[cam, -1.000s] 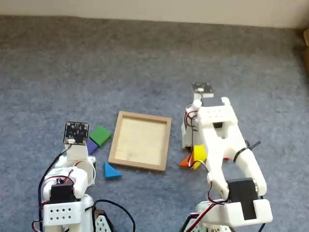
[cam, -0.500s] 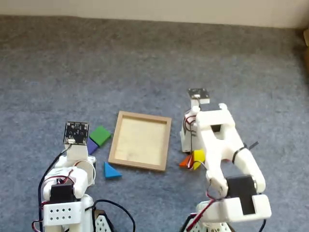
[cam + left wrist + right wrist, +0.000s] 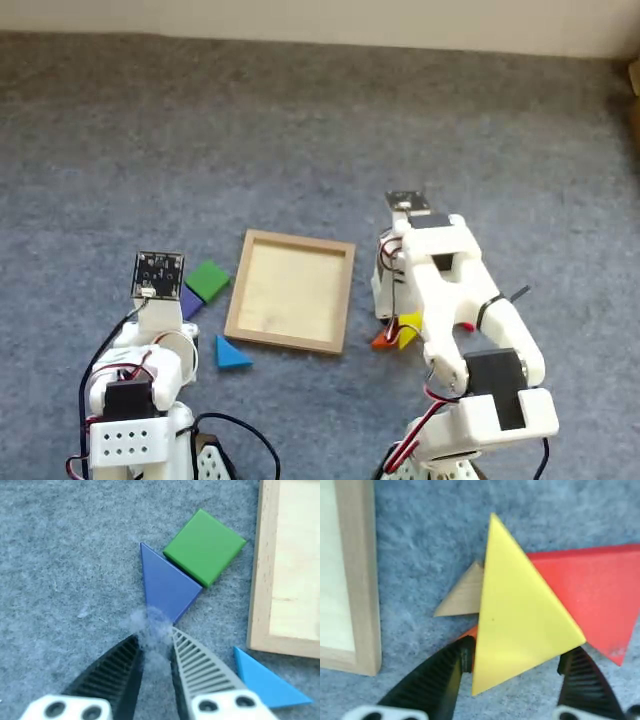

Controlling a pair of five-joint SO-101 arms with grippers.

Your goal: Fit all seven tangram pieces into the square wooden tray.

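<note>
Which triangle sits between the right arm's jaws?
The yellow triangle: the jaws grip it, while the red triangle and wood-coloured triangle under it lie outside them.

1. The left arm is folded close to its base, its wrist pointing down at the table.
2. The left gripper hangs low, its jaws nearly together with a narrow gap and nothing between them.
3. The right arm stretches forward, wrist bent downward.
4. The right gripper has its jaws spread wide, pressed against the edges of the yellow triangle.
</note>
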